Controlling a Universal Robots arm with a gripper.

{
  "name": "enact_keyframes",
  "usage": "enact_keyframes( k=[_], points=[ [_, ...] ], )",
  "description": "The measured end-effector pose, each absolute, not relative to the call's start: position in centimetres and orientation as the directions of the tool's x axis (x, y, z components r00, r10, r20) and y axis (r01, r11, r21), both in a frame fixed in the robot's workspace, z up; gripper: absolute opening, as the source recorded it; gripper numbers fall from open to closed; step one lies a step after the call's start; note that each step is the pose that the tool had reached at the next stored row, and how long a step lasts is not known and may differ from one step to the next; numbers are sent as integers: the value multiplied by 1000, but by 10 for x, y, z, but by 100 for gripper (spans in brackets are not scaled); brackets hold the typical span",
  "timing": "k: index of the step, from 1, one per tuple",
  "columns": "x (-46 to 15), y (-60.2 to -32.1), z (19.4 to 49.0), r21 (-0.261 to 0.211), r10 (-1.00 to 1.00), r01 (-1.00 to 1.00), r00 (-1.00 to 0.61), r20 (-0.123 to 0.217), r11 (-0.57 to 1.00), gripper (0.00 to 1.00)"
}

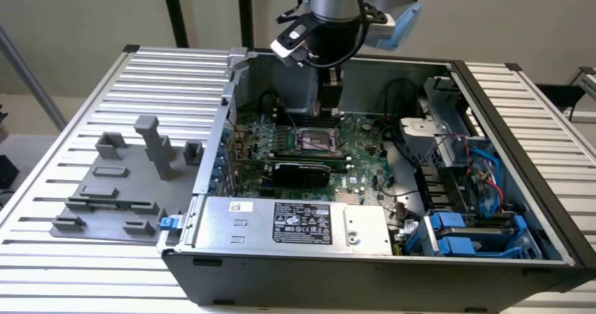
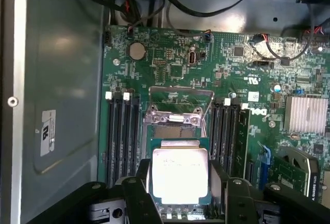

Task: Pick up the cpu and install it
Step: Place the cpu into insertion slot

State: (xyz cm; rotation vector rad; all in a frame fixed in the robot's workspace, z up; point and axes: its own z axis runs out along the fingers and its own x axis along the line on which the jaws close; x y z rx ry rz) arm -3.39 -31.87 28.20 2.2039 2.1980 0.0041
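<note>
The cpu [image 2: 179, 175], a square chip with a shiny silver top and a thin green rim, sits between my two black fingers [image 2: 140, 185], which press on its opposite sides. My gripper [image 2: 179, 182] is shut on it. Just beyond the chip lies the motherboard socket [image 2: 178, 111] with its metal load frame swung open. In the exterior view my gripper [image 1: 329, 107] hangs inside the open computer case, a little above and behind the socket [image 1: 317, 141]. The chip does not touch the socket.
RAM slots [image 2: 121, 131] flank the socket on both sides. A silver heatsink [image 2: 305, 114] and black cables [image 2: 206, 7] lie nearby. The power supply [image 1: 289, 220] fills the case's near side, with blue drive bays [image 1: 465, 234] at the exterior view's right. Grey fixture blocks [image 1: 121, 181] stand outside the case on its left.
</note>
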Motion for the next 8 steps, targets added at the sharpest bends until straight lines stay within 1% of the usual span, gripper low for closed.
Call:
enact_keyframes(
  k=[4,8],
  points=[
    [-34,-319,276,22,997,997,72,-19,-71,55],
    [-34,-319,270,32,996,996,83,-18,-82,55]
  ],
)
